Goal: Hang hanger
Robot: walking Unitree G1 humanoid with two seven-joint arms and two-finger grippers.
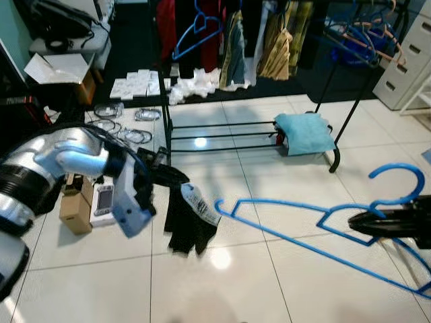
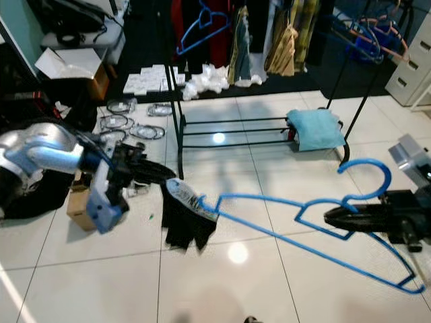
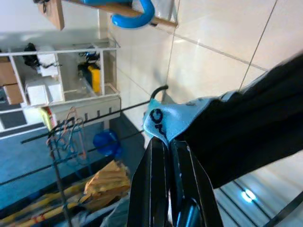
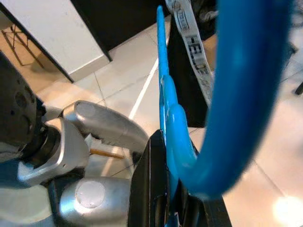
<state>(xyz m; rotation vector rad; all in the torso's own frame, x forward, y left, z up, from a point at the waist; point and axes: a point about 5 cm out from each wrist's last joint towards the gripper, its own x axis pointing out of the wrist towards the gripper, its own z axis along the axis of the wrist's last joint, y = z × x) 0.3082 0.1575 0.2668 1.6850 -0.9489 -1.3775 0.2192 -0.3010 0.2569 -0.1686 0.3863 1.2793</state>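
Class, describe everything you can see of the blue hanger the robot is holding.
The blue hanger looks like glossy plastic: a curved hook on top, sloping shoulders and a long bottom bar. It is held above the tiled floor, tilted, hook up. The right gripper is shut on its neck below the hook. Its far tip meets the black garment with a pale waistband, which the left gripper pinches.

The blue hanger's [image 1: 316, 222] far shoulder beyond the right gripper [image 1: 360, 223] runs off frame. Print on the black garment's [image 2: 185, 219] waistband is partly legible.
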